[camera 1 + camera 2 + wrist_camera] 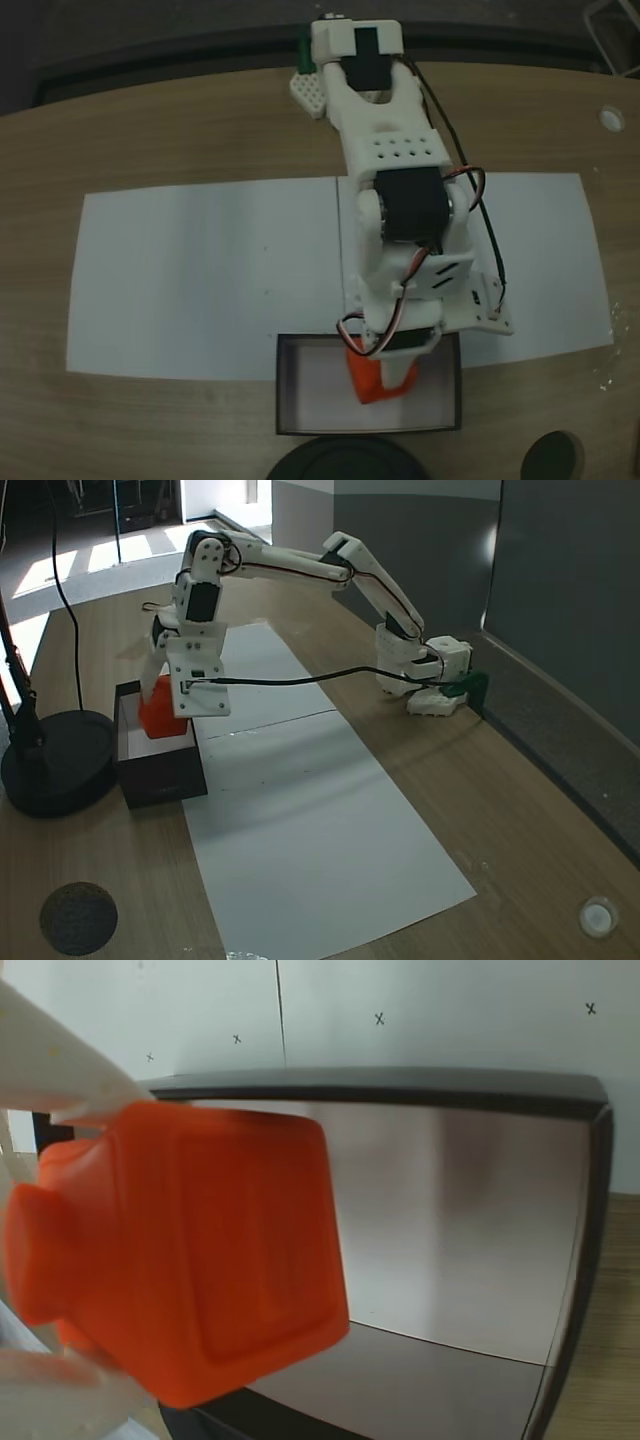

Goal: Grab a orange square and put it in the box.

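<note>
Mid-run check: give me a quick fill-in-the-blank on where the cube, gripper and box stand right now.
1. The gripper is shut on the ____ cube.
2. In a fixed view, the cube is held over the ____.
3. The box has black walls and a ____ floor.
4. In a fixed view, the box lies at the edge of the white ____.

Missing words: orange; box; white; paper
</note>
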Motion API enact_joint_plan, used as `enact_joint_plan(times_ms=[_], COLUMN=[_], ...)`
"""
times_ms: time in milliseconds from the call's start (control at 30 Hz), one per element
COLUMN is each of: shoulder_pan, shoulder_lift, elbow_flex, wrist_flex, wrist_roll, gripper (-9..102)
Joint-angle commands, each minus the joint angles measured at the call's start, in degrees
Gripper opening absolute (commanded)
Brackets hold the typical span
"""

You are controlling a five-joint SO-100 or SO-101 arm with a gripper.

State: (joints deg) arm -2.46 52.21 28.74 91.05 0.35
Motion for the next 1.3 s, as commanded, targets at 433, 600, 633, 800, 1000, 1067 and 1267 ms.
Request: enact_joint_plan(times_ms=[433, 600, 633, 800, 1000, 1067, 1267], shoulder_pan=[2.29, 3.69, 3.69, 3.78, 3.87, 3.78, 3.43], shoulder_lift=[51.77, 78.84, 84.02, 107.14, 131.13, 138.25, 146.95], elbow_flex=[-4.92, 20.39, 26.28, 55.2, 83.41, 90.26, 102.74], wrist_flex=[8.44, 8.17, 7.65, -0.18, -8.35, -10.46, -13.27], wrist_roll=[0.18, -0.18, -0.26, -0.26, -0.35, -0.35, 0.18], gripper=[0, 0, 0, 0, 0, 0, 0])
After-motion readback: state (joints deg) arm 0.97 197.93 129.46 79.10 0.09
